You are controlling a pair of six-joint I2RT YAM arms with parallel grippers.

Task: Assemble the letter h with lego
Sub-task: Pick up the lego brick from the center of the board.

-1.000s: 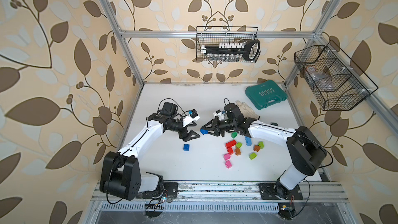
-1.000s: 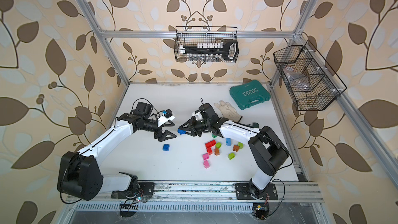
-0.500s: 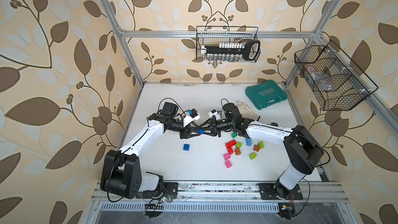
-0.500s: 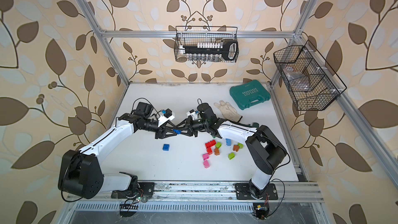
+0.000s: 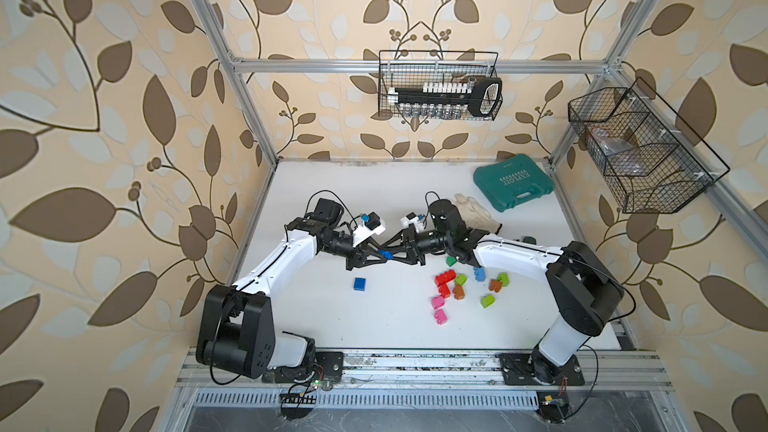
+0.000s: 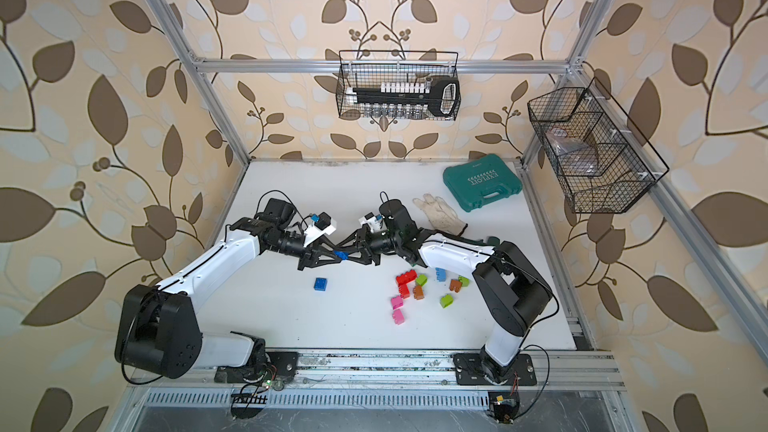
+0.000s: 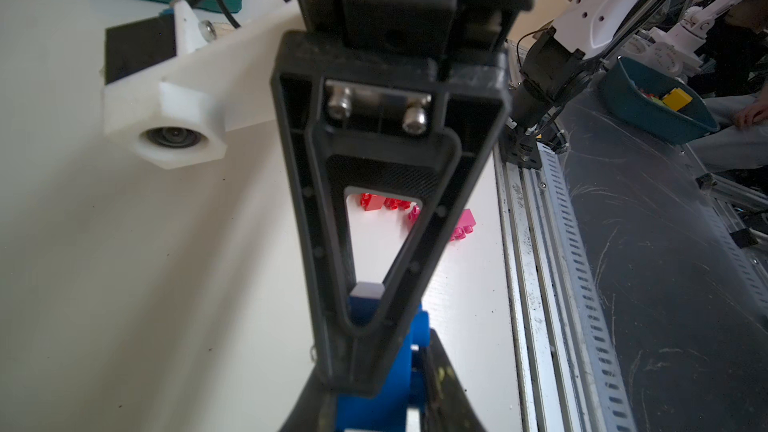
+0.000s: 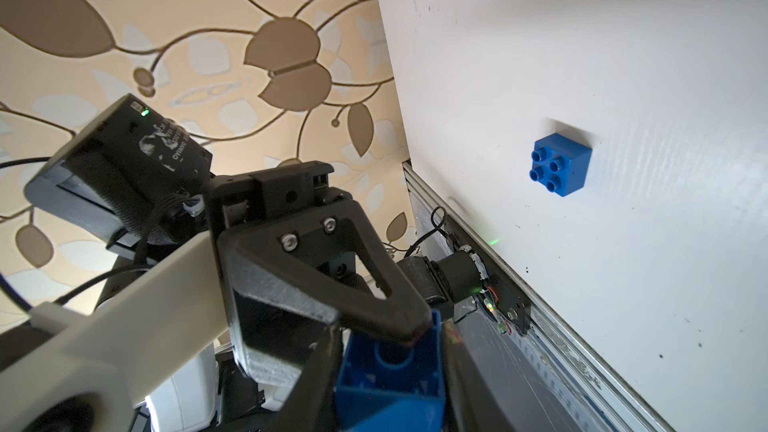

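Note:
In both top views my two grippers meet tip to tip above the middle of the white table, with a blue lego brick [image 5: 386, 255] [image 6: 340, 255] between them. My left gripper [image 5: 383, 258] [image 7: 376, 388] is shut on that brick [image 7: 374, 409]. The fingers of my right gripper [image 5: 391, 254] [image 8: 388, 363] stand on either side of the same brick [image 8: 390, 380]; whether they still press on it does not show. A second blue brick [image 5: 360, 283] [image 8: 561, 164] lies alone on the table. Several red [image 5: 445, 278], pink [image 5: 438, 302], orange, green and light blue bricks lie scattered under the right arm.
A white glove [image 5: 473, 211] and a teal case [image 5: 513, 181] lie at the back right of the table [image 5: 374, 317]. A wire basket [image 5: 438, 87] hangs on the back wall, another [image 5: 636, 151] on the right frame. A metal rail [image 5: 415, 361] runs along the table's front edge.
The two grippers have come together from apart. My left gripper has shut on the blue brick that my right gripper carried in.

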